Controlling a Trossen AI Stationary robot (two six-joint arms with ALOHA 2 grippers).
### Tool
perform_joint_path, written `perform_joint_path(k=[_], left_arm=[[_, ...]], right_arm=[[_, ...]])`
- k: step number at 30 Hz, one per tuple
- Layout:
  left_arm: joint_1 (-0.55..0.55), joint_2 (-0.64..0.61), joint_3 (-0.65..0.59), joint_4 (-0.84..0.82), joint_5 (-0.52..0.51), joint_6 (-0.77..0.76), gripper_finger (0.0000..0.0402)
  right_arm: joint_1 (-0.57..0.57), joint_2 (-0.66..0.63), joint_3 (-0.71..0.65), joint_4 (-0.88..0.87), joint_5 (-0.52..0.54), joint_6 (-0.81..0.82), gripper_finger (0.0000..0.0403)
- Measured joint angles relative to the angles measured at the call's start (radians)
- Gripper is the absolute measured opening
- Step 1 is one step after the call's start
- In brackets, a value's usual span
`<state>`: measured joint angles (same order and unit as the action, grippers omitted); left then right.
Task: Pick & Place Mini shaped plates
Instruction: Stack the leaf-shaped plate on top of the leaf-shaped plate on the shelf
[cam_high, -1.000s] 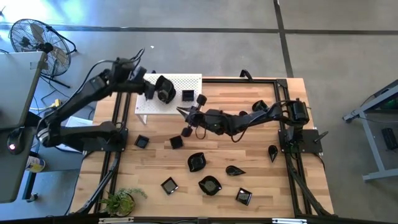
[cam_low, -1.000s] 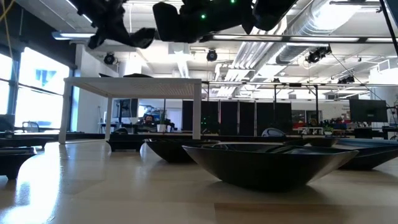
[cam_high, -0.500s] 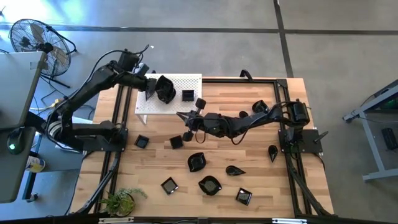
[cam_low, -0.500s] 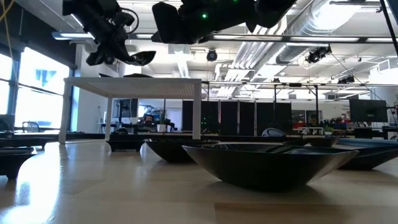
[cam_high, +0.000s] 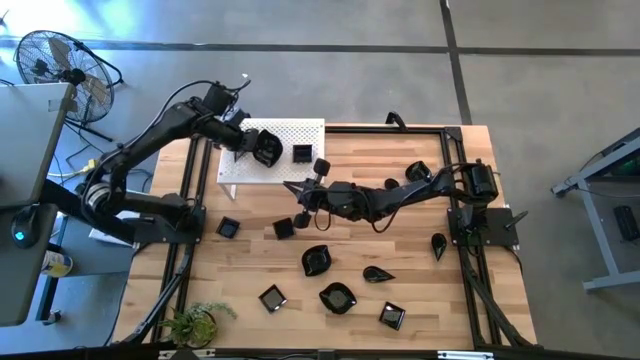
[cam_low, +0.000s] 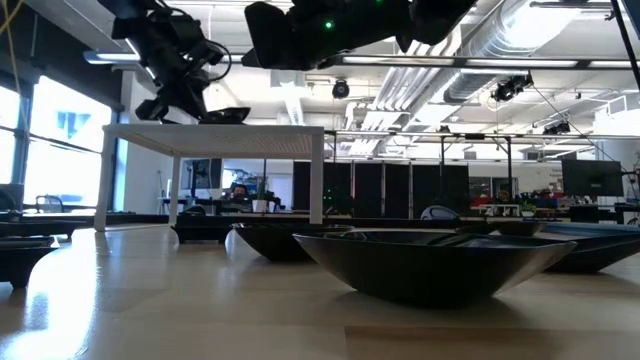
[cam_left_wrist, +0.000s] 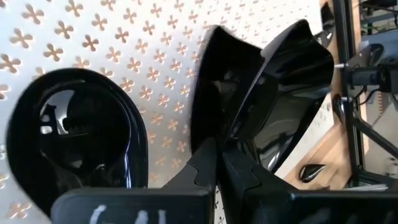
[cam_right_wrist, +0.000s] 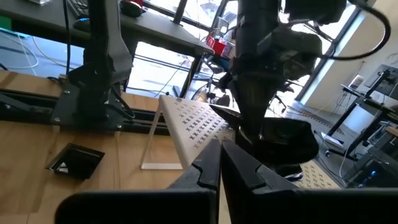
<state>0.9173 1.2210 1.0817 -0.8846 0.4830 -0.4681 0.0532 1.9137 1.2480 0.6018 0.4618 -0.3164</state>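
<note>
My left gripper (cam_high: 252, 146) is over the white perforated board (cam_high: 305, 130), shut on a wavy black mini plate (cam_left_wrist: 280, 81). In the low view that plate (cam_low: 228, 115) hangs just over the board top (cam_low: 215, 130); whether it touches, I cannot tell. A rounded plate (cam_left_wrist: 74, 137) and a square plate (cam_high: 302, 153) lie flat on the board. My right gripper (cam_high: 292, 185) is shut and empty, held level above the table near the board's near right corner. Several more plates lie on the wood, among them a wavy one (cam_high: 316, 260). My left gripper pinches the wavy plate's rim (cam_left_wrist: 231, 138) between its two fingers, one against the plate's hollow side and one against its back. The fingers slant down from the table's far left. The plate stands tilted on edge beyond the fingertips, close over the board.
Small square plates (cam_high: 228, 227) (cam_high: 284, 228) lie near the board's legs. More plates (cam_high: 338, 297) (cam_high: 392, 316) sit toward the near edge. A potted plant (cam_high: 192, 322) stands at the near left corner. Black frame rails (cam_high: 455, 240) run along both table sides.
My left gripper has come down toward the board with the wavy plate, turning as it went, and the plate now hangs close over the board top. My right arm has kept still.
</note>
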Motion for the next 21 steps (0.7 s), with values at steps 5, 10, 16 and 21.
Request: perform_joint_path(k=[5,10,16,21], left_arm=[[0.0,0.01,0.0,0.005,0.009,-0.019,0.0002],[0.0,0.011,0.0,0.0,0.003,-0.058,0.0026],[0.0,0.01,0.003,-0.014,0.0,-0.061,0.0065],[0.0,0.01,0.082,-0.059,-0.031,-0.002,0.0089]], right_arm=[[0.0,0.0,0.0,0.0,0.0,0.001,0.0002],[0.0,0.0,0.0,0.0,-0.001,-0.001,0.0001],[0.0,0.0,0.0,0.0,-0.001,-0.001,0.0001],[0.0,0.0,0.0,0.0,-0.001,-0.001,0.0002]])
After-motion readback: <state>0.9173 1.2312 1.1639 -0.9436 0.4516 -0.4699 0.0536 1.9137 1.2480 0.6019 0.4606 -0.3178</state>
